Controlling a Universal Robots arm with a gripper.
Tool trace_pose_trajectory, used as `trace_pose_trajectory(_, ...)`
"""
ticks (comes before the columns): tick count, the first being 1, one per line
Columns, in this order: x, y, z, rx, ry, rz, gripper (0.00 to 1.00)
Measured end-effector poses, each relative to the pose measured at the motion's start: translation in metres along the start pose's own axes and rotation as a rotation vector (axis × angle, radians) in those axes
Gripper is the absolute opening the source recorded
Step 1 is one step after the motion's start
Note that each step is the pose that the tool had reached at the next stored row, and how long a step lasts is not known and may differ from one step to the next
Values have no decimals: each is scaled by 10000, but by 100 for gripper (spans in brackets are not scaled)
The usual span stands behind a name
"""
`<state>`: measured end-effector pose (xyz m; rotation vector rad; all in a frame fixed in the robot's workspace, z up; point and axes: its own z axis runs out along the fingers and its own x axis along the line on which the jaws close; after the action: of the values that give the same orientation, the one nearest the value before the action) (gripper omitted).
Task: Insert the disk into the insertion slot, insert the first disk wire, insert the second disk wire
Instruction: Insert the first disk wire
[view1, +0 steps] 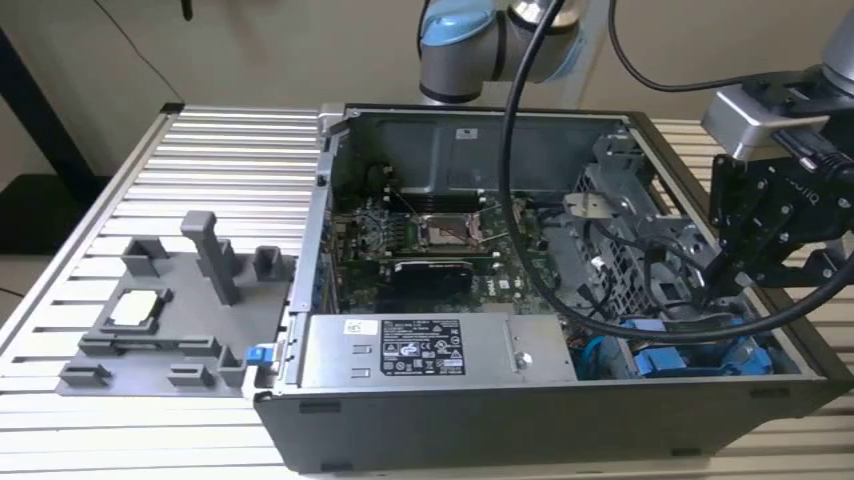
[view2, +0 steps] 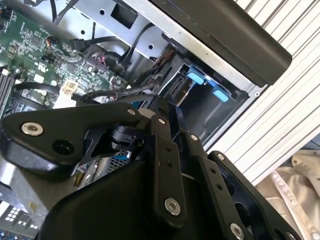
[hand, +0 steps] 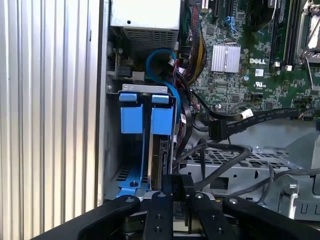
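Observation:
The disk (hand: 161, 159) stands on edge inside the insertion slot (hand: 114, 150) at the corner of the open computer case, its blue carrier tabs (hand: 162, 120) at the far end. The same blue carrier (view1: 701, 358) shows at the case's front corner on the exterior view's right, and its tabs (view2: 201, 80) appear in the second wrist view. My black gripper (hand: 178, 187) hangs at the disk's near end, fingers nearly closed; whether a connector sits between them is hidden. It reaches into the case (view1: 701, 295) over the drive cage. A loose black flat-cable connector (hand: 216, 131) dangles beside the slot.
A motherboard (view1: 441, 235) fills the case floor, with a labelled power supply (view1: 427, 350) at the front. Black cables loop over the metal drive cage (hand: 240, 165). A blue cable (hand: 160, 55) arcs behind the slot. A grey fixture (view1: 160, 320) stands on the slatted table at the exterior view's left.

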<state>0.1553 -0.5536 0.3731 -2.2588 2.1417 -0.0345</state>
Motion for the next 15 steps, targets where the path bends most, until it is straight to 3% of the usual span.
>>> trace_pose_trajectory(4,0,0,11,-2,-4,44,19)
trace_pose_trajectory(10,10,-9,77,-35,2,188,19)
trace_pose_trajectory(15,19,-8,122,-48,15,592,19)
